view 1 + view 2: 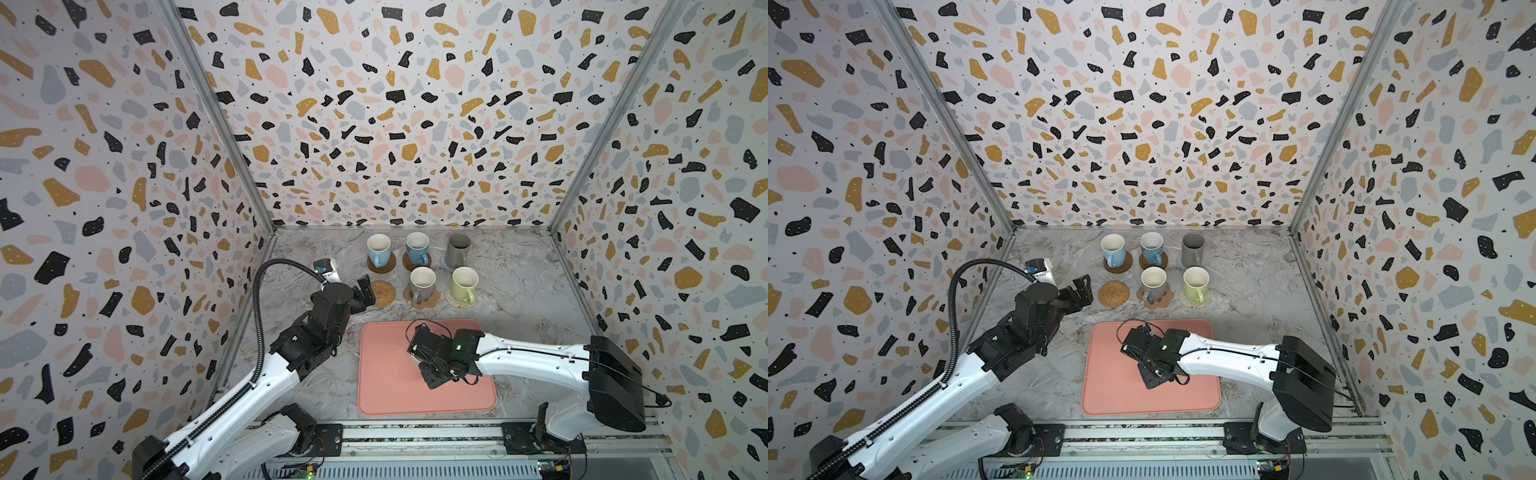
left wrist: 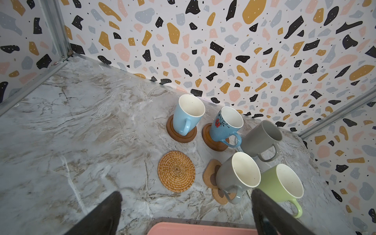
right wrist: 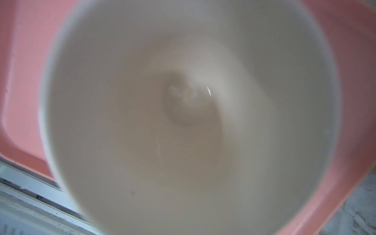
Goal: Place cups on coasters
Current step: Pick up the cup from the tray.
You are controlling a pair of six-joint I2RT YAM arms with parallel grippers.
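Observation:
Five cups stand on coasters at the back: a light blue cup (image 1: pixel 378 249), a flowered blue cup (image 1: pixel 417 248), a tall dark grey cup (image 1: pixel 458 249), a grey cup (image 1: pixel 422 283) on the paw-shaped coaster (image 2: pixel 210 173) and a light green cup (image 1: pixel 464 283). The woven rattan coaster (image 1: pixel 383 293) (image 2: pixel 176 171) lies bare. My left gripper (image 1: pixel 361 297) (image 2: pixel 186 194) hovers open just short of it, holding nothing. My right gripper (image 1: pixel 434 376) points down over the pink tray (image 1: pixel 386 374). A cup's white inside (image 3: pixel 183 122) fills the right wrist view; the fingers are hidden.
Patterned walls close in the marble table on three sides. The tray (image 3: pixel 20 61) lies near the front rail (image 1: pixel 415 436), under the right arm. The cups stand close together, handles toward the front.

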